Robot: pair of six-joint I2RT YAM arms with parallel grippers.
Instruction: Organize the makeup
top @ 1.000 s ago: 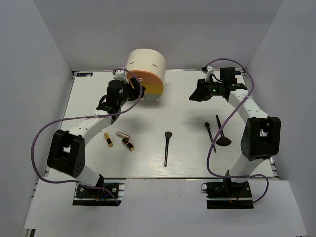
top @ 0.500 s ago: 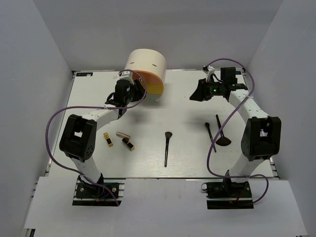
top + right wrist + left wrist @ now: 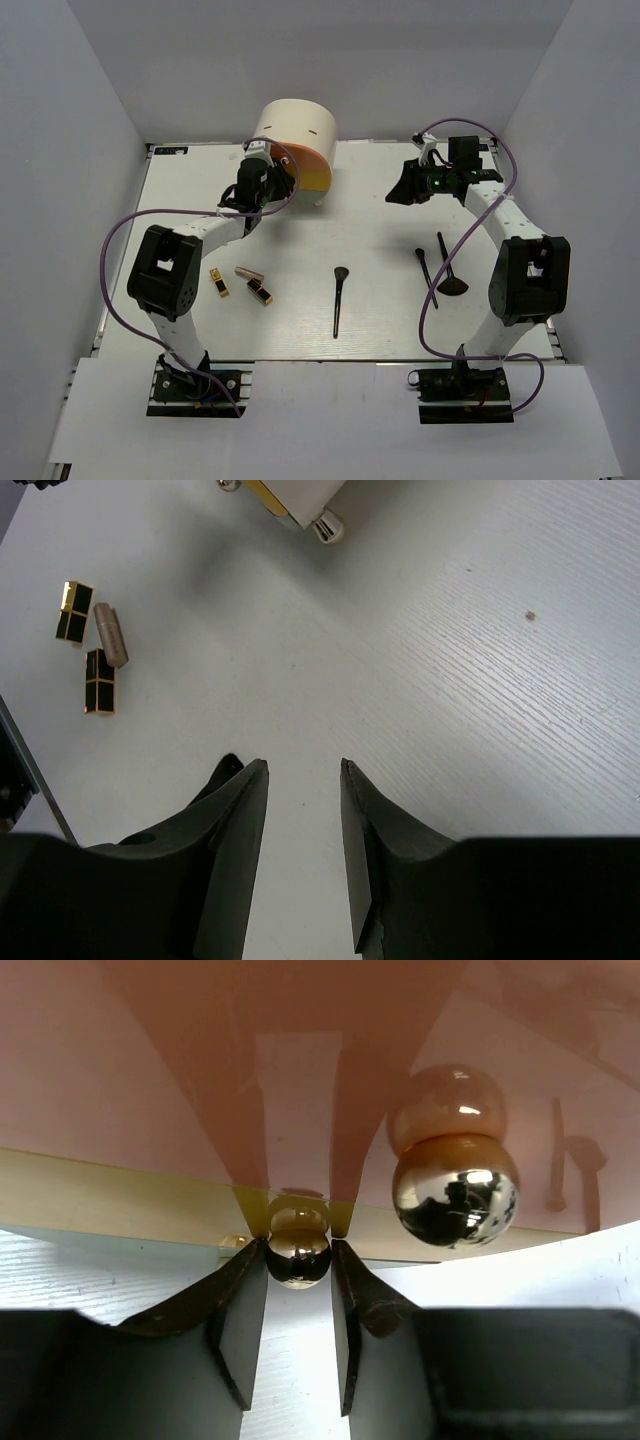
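The left gripper (image 3: 298,1266) reaches to the far edge and is closed on a knob (image 3: 298,1248). The right gripper (image 3: 303,780) hangs open near the far right corner.

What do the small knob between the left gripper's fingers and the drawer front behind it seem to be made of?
The small knob looks like polished gold-toned metal, or perhaps metal-plated plastic: it mirrors its surroundings sharply, as does the larger knob. The drawer front looks like glossy yellow plastic or lacquer: it is smooth and reflects the small knob softly.
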